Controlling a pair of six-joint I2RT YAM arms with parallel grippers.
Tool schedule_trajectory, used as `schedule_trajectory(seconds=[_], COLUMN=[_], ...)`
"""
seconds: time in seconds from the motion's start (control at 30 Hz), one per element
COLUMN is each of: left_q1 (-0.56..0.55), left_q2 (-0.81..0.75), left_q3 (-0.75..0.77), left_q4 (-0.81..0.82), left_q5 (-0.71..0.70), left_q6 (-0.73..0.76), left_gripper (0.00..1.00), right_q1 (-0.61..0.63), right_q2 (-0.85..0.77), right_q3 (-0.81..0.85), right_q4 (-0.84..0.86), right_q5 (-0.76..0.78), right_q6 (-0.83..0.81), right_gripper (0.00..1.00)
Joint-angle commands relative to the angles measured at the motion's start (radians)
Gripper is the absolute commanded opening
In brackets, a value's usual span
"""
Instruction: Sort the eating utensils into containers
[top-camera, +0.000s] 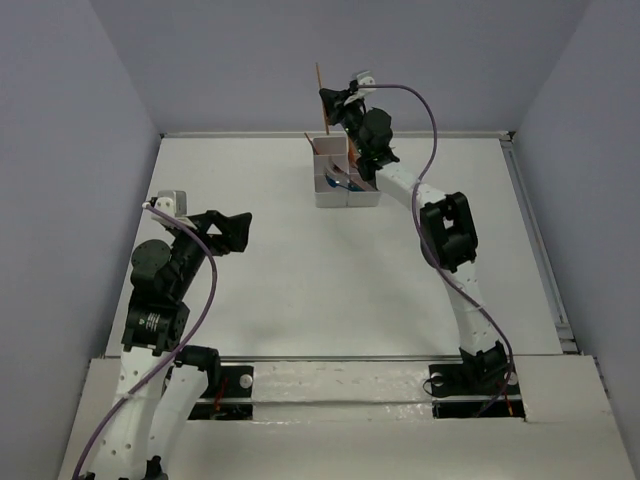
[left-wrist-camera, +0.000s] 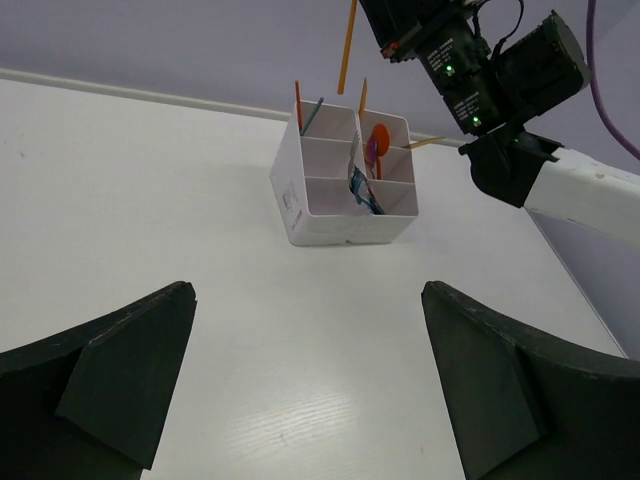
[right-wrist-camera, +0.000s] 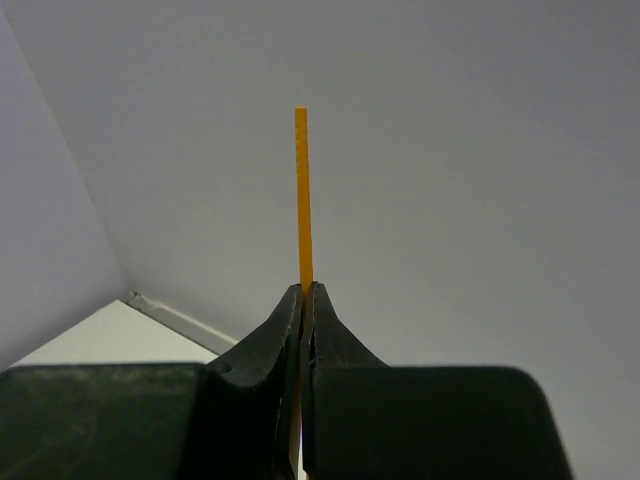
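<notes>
Clenched black right pincer (right-wrist-camera: 305, 300) grips a thin orange stick (right-wrist-camera: 302, 190) upright, long axis vertical, just above the far end of the white plastic grid of bins (left-wrist-camera: 320, 215) on the worktop (left-wrist-camera: 150, 180); left pincer (left-wrist-camera: 308, 300), spread and empty, waits well apart on the near side.

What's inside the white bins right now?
The bins hold an orange spoon, an orange stick and a teal stick at the back, plus a bluish piece. Walls hide the floors.
</notes>
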Motion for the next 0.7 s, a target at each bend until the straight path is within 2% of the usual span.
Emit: schedule_trajectory(seconds=[0.0, 0.23, 0.67], left_q1=[0.005, 0.005, 0.026], left_q2=[-0.003, 0.000, 0.025], left_q3=[-0.004, -0.001, -0.001], left_q4=[0.057, 0.056, 0.057], left_q5=[0.024, 0.024, 0.030], left_q6=[0.008, 0.011, 0.013], left_gripper=[0.99, 0.99, 0.99], right_q1=[-0.006, -0.006, -0.015], right_q2=[0.007, 0.019, 0.048], right_q3=[0.023, -0.046, -0.054], right_q4=[0.069, 0.091, 0.088], right_q5=[-0.012, -0.030, -0.055], right_q6=[0.012, 0.018, 0.007], right_gripper=[0.00, 0.00, 0.00])
